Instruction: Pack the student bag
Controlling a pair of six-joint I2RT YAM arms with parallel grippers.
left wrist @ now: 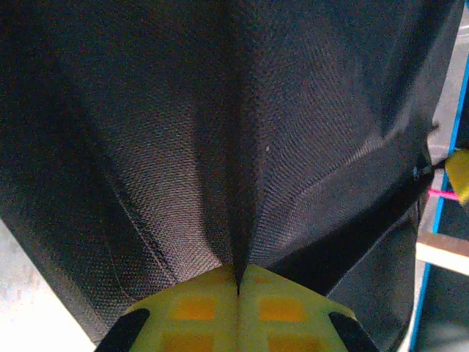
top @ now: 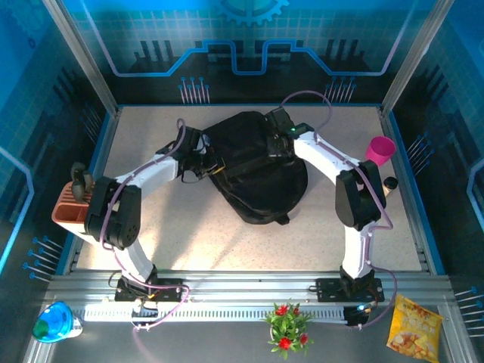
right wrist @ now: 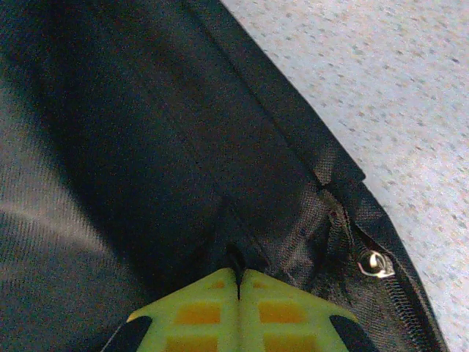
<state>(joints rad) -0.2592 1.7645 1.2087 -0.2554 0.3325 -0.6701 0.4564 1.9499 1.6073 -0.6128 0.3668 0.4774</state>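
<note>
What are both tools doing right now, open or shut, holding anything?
Left tool: shut, pinching a fold of the student bag.
Right tool: shut, pinching bag fabric near the zip pull.

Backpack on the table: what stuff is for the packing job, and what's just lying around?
For the job: student bag, left gripper, right gripper, both pinching its fabric.
Just lying about: pink cup, potted flowers, yellow snack packet.
</note>
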